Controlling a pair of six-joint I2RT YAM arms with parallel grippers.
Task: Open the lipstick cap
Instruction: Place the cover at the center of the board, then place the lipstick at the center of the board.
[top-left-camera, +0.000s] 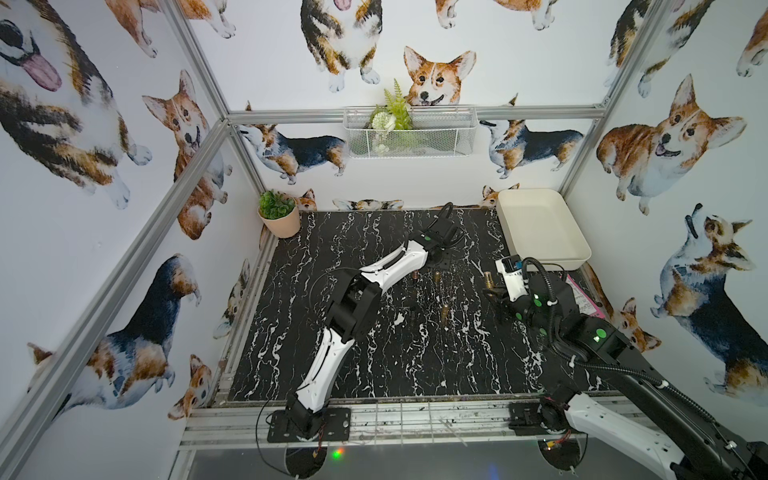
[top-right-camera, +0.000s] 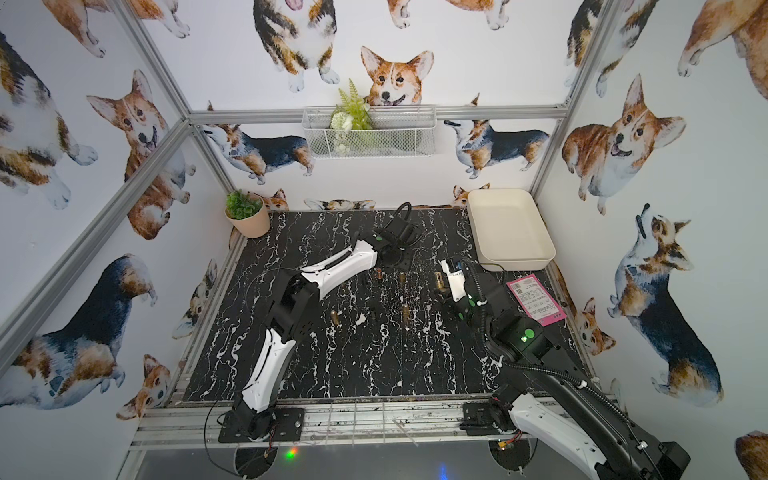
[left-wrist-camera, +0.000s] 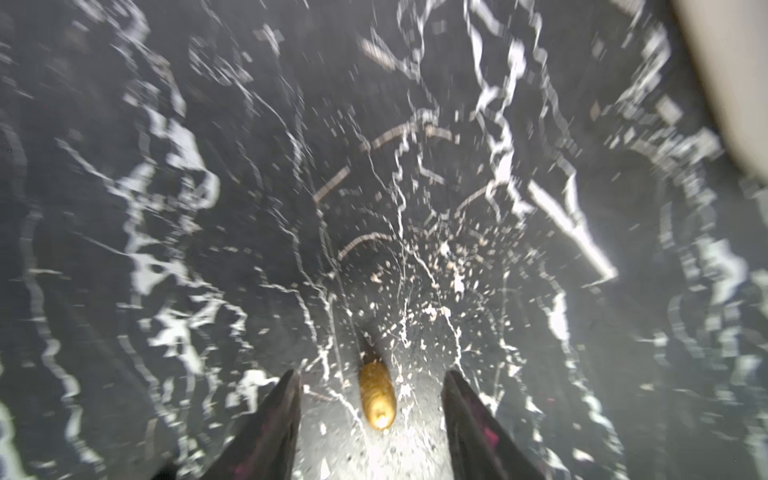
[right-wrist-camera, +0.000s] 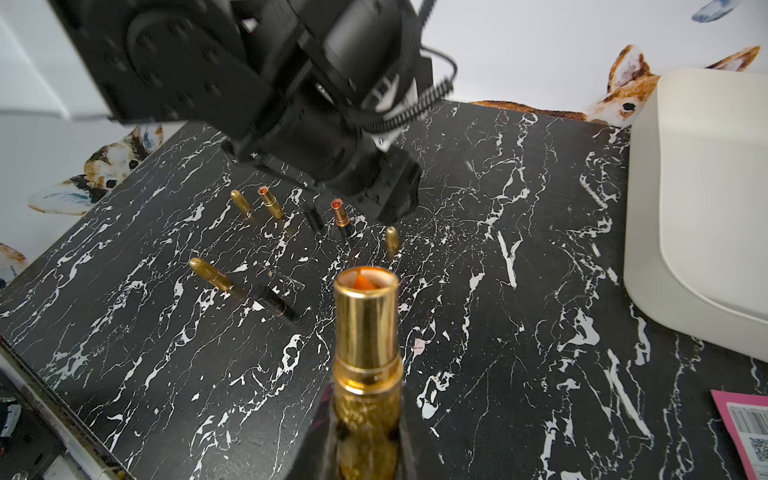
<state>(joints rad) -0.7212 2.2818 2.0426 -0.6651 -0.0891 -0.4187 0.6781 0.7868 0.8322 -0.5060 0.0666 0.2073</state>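
Note:
My right gripper (right-wrist-camera: 365, 399) is shut on the base of a gold lipstick (right-wrist-camera: 365, 328). The tube is uncapped and orange shows at its open top. In both top views this lipstick (top-left-camera: 488, 279) (top-right-camera: 438, 279) is held upright over the right side of the black marble table (top-left-camera: 374, 365). A gold cap (left-wrist-camera: 377, 401) stands on the table beyond the fingers of my left gripper (left-wrist-camera: 374, 374). That gripper is open and its jaws are clear of the cap. In the right wrist view the cap (right-wrist-camera: 391, 241) stands just below the left arm's black wrist.
Several other gold caps (right-wrist-camera: 210, 274), black pieces (right-wrist-camera: 274, 301) and opened lipsticks (right-wrist-camera: 337, 212) stand mid-table. A white tray (top-left-camera: 540, 226) sits at the back right, a pink slip (top-right-camera: 536, 299) lies in front of it, and a potted plant (top-left-camera: 278, 216) is at the back left.

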